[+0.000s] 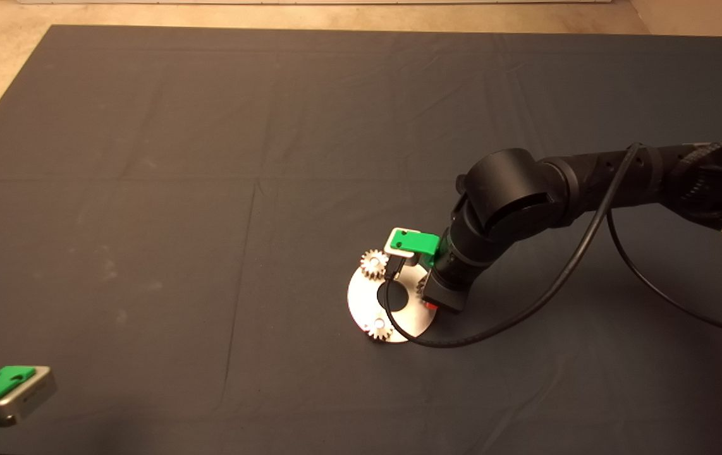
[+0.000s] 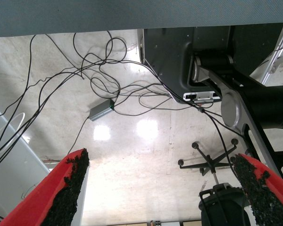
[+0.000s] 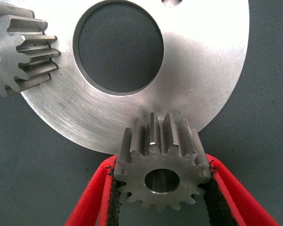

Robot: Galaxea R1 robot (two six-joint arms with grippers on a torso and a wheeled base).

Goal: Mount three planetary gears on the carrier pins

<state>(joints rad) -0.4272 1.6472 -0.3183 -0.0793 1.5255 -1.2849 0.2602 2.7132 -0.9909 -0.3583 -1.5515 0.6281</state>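
Note:
The shiny round carrier disc (image 1: 399, 314) with a large central hole lies on the mat, right of centre. Two silver planetary gears sit on it, one at its far left edge (image 1: 373, 262) and one at its near edge (image 1: 379, 328). My right gripper (image 1: 428, 294) points down over the disc's right edge. The right wrist view shows it (image 3: 162, 188) shut on a third gear (image 3: 162, 176), held at the rim of the disc (image 3: 198, 66), with another gear (image 3: 21, 56) beyond. The pin under the held gear is hidden. My left gripper (image 1: 0, 398) is parked at the lower left, open (image 2: 165, 188).
The dark mat (image 1: 209, 158) covers the table, with pale floor past its far edge. A black cable (image 1: 525, 309) from the right arm loops over the disc and the mat. The left wrist view shows floor cables (image 2: 99, 80) and a chair base (image 2: 210, 162).

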